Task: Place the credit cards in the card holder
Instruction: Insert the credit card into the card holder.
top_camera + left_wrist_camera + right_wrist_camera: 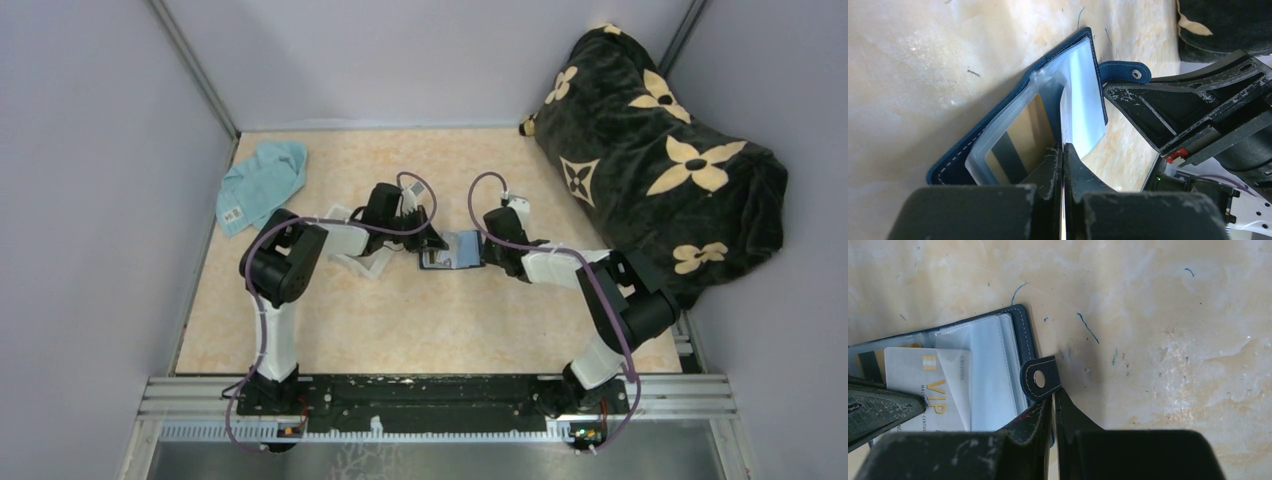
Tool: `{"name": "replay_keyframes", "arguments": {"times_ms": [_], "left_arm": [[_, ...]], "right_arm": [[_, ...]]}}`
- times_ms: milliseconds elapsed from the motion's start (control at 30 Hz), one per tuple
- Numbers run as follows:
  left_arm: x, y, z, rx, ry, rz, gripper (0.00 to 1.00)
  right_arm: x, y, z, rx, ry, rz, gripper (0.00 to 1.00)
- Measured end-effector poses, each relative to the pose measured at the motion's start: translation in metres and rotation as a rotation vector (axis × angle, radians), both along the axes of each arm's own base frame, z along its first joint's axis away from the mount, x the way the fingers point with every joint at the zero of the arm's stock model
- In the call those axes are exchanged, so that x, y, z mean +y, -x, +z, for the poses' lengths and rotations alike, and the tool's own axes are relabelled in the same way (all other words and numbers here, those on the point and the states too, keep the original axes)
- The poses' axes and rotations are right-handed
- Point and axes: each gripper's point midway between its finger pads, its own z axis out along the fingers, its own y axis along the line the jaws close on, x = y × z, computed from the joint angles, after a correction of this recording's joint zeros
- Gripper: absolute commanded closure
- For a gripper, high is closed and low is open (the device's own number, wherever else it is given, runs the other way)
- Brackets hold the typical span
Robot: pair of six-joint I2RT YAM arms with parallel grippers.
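Note:
The navy card holder (458, 250) lies open on the beige table between my two grippers. My left gripper (1063, 146) is shut on a white credit card (1063, 117), seen edge-on, with its far end inside a clear sleeve of the card holder (955, 162). A gold card with a black stripe (1023, 135) sits in the neighbouring sleeve. From the right wrist, the white VIP card (918, 385) lies half under a clear flap. My right gripper (1053, 392) is shut on the card holder (1020, 325) at its snap tab (1040, 379).
A teal cloth (262, 180) lies at the back left. A large black blanket with cream flowers (660, 160) fills the back right corner. A clear plastic tray (365, 264) sits under my left arm. Grey walls close in both sides.

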Motion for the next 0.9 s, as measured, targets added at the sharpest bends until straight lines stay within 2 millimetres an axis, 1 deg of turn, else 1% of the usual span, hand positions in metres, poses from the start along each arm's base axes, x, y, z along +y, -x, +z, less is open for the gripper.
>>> {"name": "replay_keyframes", "arguments": {"times_ms": [267,433,733,900], "left_arm": [[0.002,-0.003,-0.001,0.023,0.027,-0.023,1.00],[0.006,-0.006,0.000,0.025,0.031,-0.019,0.97],[0.017,-0.018,-0.001,0.024,0.027,0.024,0.91],[0.019,-0.020,-0.002,0.030,0.026,0.036,0.88]], "right_arm": [[0.001,-0.002,0.000,-0.003,-0.002,0.001,0.93],[0.002,-0.003,-0.001,-0.006,-0.004,0.002,0.93],[0.005,-0.005,0.000,-0.007,-0.005,0.013,0.93],[0.006,-0.006,0.000,-0.001,0.000,0.022,0.93]]}}
